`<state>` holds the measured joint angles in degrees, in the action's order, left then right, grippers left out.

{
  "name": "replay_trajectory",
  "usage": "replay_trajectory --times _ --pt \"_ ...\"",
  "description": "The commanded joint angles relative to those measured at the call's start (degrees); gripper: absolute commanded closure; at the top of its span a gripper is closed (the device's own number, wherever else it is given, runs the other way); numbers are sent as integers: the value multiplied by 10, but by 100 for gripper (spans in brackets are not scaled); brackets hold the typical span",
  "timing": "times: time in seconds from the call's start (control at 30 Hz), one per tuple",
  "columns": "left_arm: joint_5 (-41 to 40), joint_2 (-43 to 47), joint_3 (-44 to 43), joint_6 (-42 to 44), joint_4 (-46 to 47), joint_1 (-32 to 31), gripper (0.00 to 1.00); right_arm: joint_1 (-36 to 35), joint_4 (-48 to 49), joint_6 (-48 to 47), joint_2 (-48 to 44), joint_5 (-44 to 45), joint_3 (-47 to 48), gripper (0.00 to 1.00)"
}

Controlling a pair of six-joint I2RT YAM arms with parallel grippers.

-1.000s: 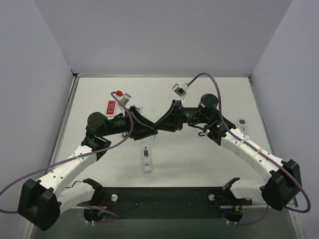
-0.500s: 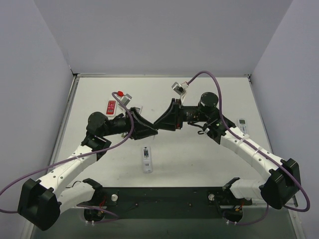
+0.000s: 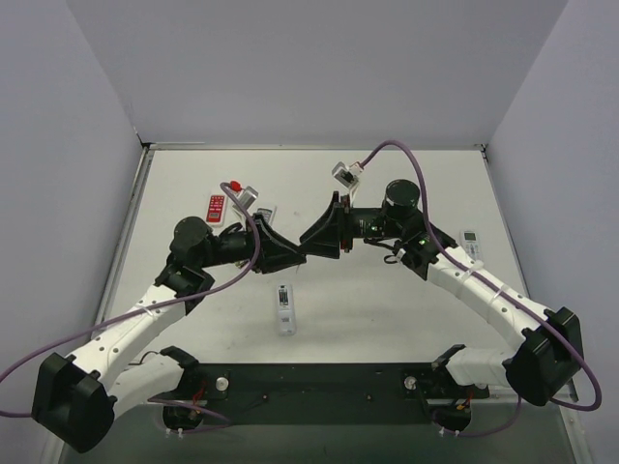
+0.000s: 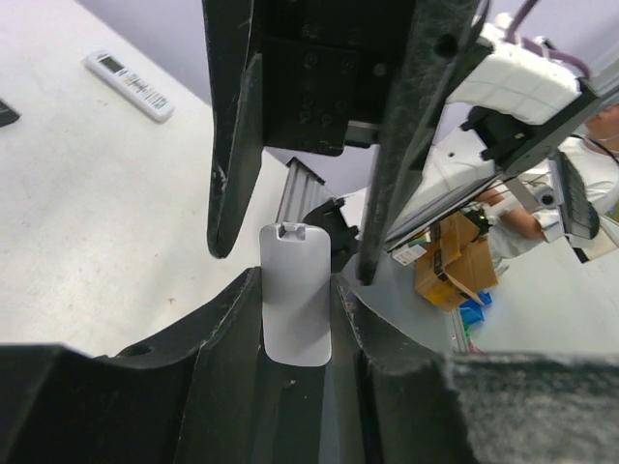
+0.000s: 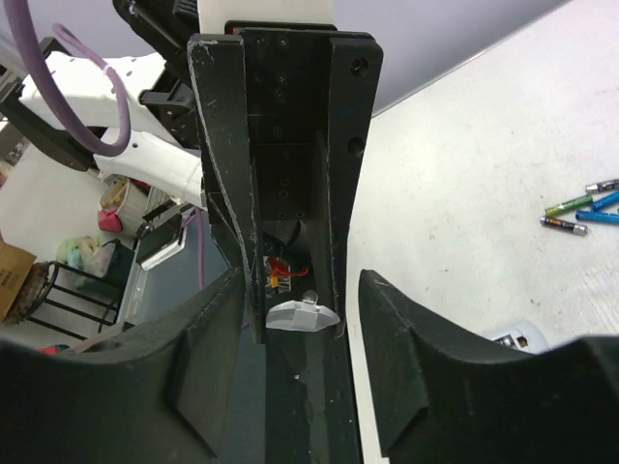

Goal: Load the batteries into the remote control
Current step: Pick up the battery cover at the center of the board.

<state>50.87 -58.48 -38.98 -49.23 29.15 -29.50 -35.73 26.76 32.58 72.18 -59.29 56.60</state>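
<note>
**Desk:** What does the frame show?

**Photographer:** Two arms meet tip to tip above a white counter. The left end effector is clamped on a white battery cover. The right end effector has its fingers apart, bracketing the cover's latched end. No contact can be made out.

**Desk:** And the remote control?

**Photographer:** The remote control lies flat on the counter, below both end effectors and toward the arm bases. Its long axis runs from the bases toward the back wall. The left end effector looks slightly nearer. The batteries lie loose in a small cluster, well off to one side of the right end effector.

**Desk:** Setting?

**Photographer:** Plain pale walls on three sides. A red remote and a screened white remote sit well apart from both end effectors. Loading appears not yet begun.
</note>
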Motion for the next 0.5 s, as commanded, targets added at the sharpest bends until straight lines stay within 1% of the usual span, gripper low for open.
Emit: replay_trajectory --times 0.0,0.03,0.07,0.1,0.13,0.17,0.23,0.27,0.3,0.33,0.37,0.4,0.43,0.47 --pt "-52 25 -6 63 -103 -2 97 3 -15 -48 -21 32 23 47" --pt "-66 28 -13 77 -129 -2 100 5 -37 -53 -26 62 22 43" --pt "-102 30 -16 109 -195 -3 100 12 -50 -59 -29 82 21 37" --pt "-127 35 -21 123 -230 -6 100 13 -64 -64 -39 101 20 35" --pt "-153 38 -25 136 -261 -10 100 15 -93 -76 -44 149 16 32" --pt "-207 42 -31 155 -321 -13 100 18 -106 -81 -49 170 12 27" --pt "-277 50 -34 160 -362 -28 100 24 -136 -92 -67 214 -4 22" --pt "-347 52 -35 159 -398 -37 100 27 -150 -96 -72 249 -8 17" --pt "-385 51 -36 154 -413 -47 100 29 -162 -102 -79 264 -11 16" --pt "-423 50 -35 149 -427 -70 100 29 -191 -108 -83 276 -14 14" --pt "-494 50 -33 135 -447 -82 100 30 -208 -124 -85 303 -15 12" --pt "-529 43 -29 124 -455 -96 100 29 -224 -131 -85 316 -16 12" --pt "-592 38 -29 114 -462 -124 100 29 -252 -136 -87 330 -19 12" --pt "-620 34 -27 93 -472 -136 100 29 -262 -143 -87 346 -26 12"
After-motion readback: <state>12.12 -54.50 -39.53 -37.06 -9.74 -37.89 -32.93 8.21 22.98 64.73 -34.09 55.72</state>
